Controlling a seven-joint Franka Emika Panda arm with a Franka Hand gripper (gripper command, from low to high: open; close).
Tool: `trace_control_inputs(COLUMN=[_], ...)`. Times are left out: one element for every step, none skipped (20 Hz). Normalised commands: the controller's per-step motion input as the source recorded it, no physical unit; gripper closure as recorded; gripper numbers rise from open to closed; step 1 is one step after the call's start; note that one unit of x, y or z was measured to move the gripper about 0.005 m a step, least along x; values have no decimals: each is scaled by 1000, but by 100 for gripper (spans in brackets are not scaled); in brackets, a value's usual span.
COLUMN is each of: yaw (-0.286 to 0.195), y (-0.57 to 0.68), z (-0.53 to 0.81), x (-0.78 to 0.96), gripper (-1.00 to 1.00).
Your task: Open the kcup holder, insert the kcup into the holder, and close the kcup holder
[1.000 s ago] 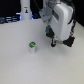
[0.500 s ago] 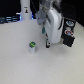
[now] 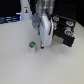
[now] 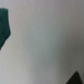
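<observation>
The kcup (image 3: pixel 32 46), a tiny white pod with a green top, stands on the white table in the exterior view. My gripper (image 3: pixel 44 45) hangs just to its right in that view, fingers pointing down near the table, apart from the pod. The picture is too blurred to show whether the fingers are open. The black kcup holder (image 3: pixel 66 31) sits further to the exterior view's right, with light round spots showing on its upper side. The wrist view is blurred: pale table and a dark green shape (image 4: pixel 4 26) at one edge.
A tall white bottle-like post (image 3: pixel 23 10) stands at the back on the exterior view's left. Dark clutter lines the back edge (image 3: pixel 9 20). The arm's white body (image 3: pixel 44 20) rises between the holder and the post.
The arm has swung from beside the holder toward the exterior view's left and down, and now ends close to the kcup. The kcup and holder have not moved.
</observation>
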Motion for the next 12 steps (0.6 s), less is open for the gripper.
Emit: trace_control_inputs(yaw=[-298, -294, -295, -295, -288, -286, -292, -290, -285, -279, -276, -278], y=[-380, -386, -396, -410, -404, -385, -421, -470, -474, -471, -434, -350], z=[-459, -460, -442, -441, -440, -443, -430, -380, -339, -268, -192, -177], x=[-423, -406, -378, -348, -373, -334, -283, -204, -146, -76, 17, 83], gripper=[-100, -100, -100, -100, -100, -100, -100, -100, -100, -100, -100, -100])
